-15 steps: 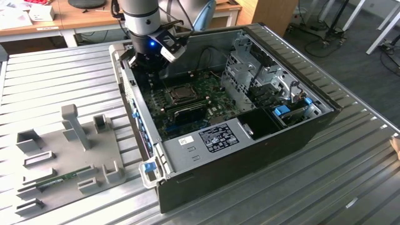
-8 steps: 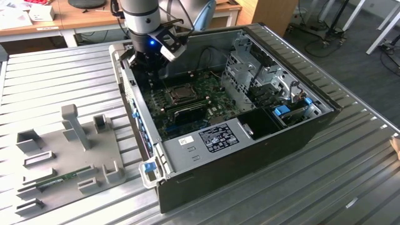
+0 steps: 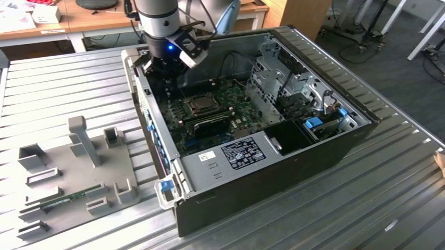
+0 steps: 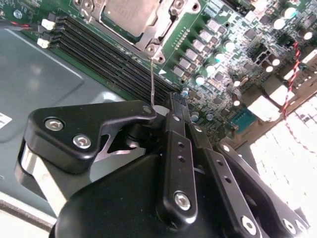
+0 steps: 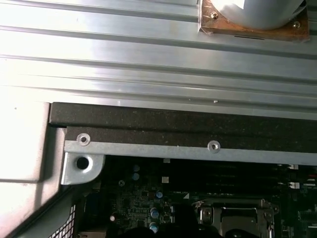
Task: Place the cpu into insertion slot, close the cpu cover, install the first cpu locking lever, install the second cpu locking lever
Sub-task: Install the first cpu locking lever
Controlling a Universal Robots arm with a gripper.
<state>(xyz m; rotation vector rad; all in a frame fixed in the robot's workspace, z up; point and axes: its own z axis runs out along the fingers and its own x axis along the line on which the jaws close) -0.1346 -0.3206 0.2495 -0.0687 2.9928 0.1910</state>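
In the exterior view my gripper (image 3: 163,73) reaches down inside the open computer case, just behind the insertion slot (image 3: 201,102) on the green board. The second wrist view shows the cpu (image 4: 130,15), pale metal top up, lying in the socket with the silver cpu cover (image 4: 148,43) framing it. A thin wire locking lever (image 4: 152,82) runs from the socket's corner down to my black fingertips, and my gripper (image 4: 161,110) is shut on its end. The socket (image 5: 233,218) also appears in the first wrist view, below the case's edge.
Long black memory slots (image 4: 109,54) lie beside the socket. A drive cage (image 3: 278,78) and a power supply (image 3: 233,153) take up the case's other side. The case wall (image 5: 173,124) stands close behind my wrist. A grey fixture plate (image 3: 76,166) lies on the ribbed metal table.
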